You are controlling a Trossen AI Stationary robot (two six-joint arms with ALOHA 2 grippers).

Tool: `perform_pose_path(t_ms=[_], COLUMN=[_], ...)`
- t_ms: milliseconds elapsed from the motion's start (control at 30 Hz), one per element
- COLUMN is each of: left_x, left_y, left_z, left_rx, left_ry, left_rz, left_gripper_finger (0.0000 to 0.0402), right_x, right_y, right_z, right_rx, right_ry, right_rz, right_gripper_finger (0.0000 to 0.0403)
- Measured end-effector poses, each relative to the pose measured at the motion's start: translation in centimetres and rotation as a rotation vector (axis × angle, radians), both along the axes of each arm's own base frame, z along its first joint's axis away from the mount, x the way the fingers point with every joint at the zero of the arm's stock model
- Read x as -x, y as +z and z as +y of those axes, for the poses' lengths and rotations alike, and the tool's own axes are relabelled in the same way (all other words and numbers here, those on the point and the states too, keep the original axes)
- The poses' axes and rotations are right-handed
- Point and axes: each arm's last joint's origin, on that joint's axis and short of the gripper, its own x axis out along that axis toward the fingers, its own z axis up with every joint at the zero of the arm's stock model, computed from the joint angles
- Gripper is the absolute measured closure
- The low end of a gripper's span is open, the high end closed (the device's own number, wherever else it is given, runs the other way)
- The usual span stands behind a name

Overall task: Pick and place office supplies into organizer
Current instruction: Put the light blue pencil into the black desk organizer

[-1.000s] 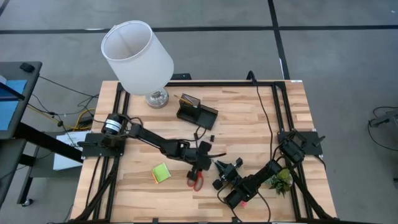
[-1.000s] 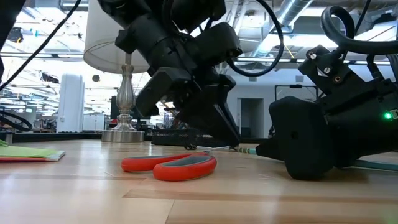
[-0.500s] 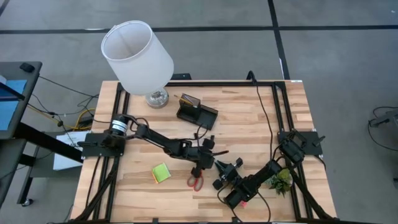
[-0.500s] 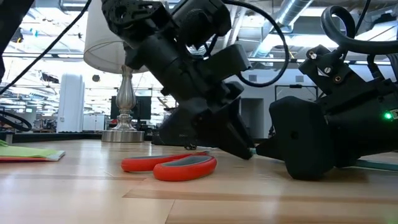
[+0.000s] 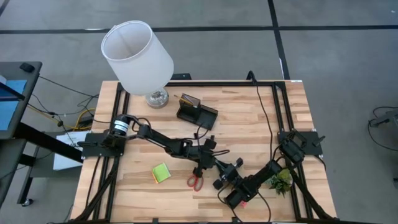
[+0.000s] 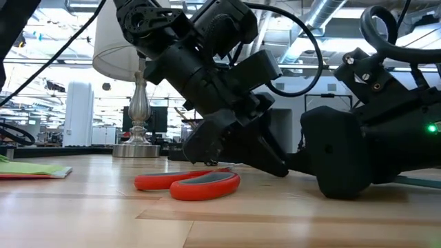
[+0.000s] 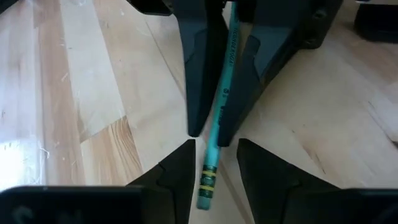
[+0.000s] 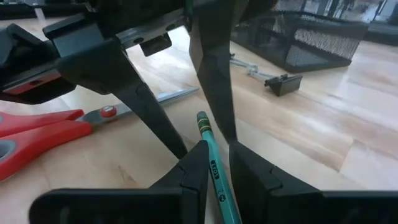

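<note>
I see a light wooden table (image 5: 249, 124) on a grey floor (image 5: 336, 50) crossed by dark lines. A white-shaded lamp (image 5: 137, 53) stands at its far left corner. Beyond it, I see a bright hall with ceiling ducts (image 6: 324, 14).

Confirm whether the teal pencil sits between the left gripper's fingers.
Yes: in the left wrist view the teal pencil runs down the gap between the left gripper's two dark fingers.
</note>
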Motion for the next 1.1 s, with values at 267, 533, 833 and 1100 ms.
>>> perform_pose_path(t_ms=[267, 533, 833, 1100], left_x=[0.1, 0.1, 0.4, 2.8], left_y=[-0.2, -0.2, 0.8, 6.9], left_z=[0.1, 0.2, 0.3, 1.8], left_rx=[0.024, 0.004, -0.029, -0.518], left_ry=[-0.01, -0.001, 0.075, 0.175], left_rz=[0.025, 0.017, 0.01, 0.041], left_gripper_finger=[0.0357, 0.038, 0.0391, 0.0391], right_x=[0.1, 0.2, -1.0, -0.8], right_y=[0.1, 0.1, 4.1, 12.5], right_z=[0.3, 0.4, 1.8, 2.9], right_rx=[0.002, 0.011, 0.09, 0.179], right_ry=[0.006, 0.017, 0.089, 0.206], right_rz=[-0.014, 0.002, 0.069, 0.116], right_gripper_finger=[0.0351, 0.0348, 0.0237, 0.0202])
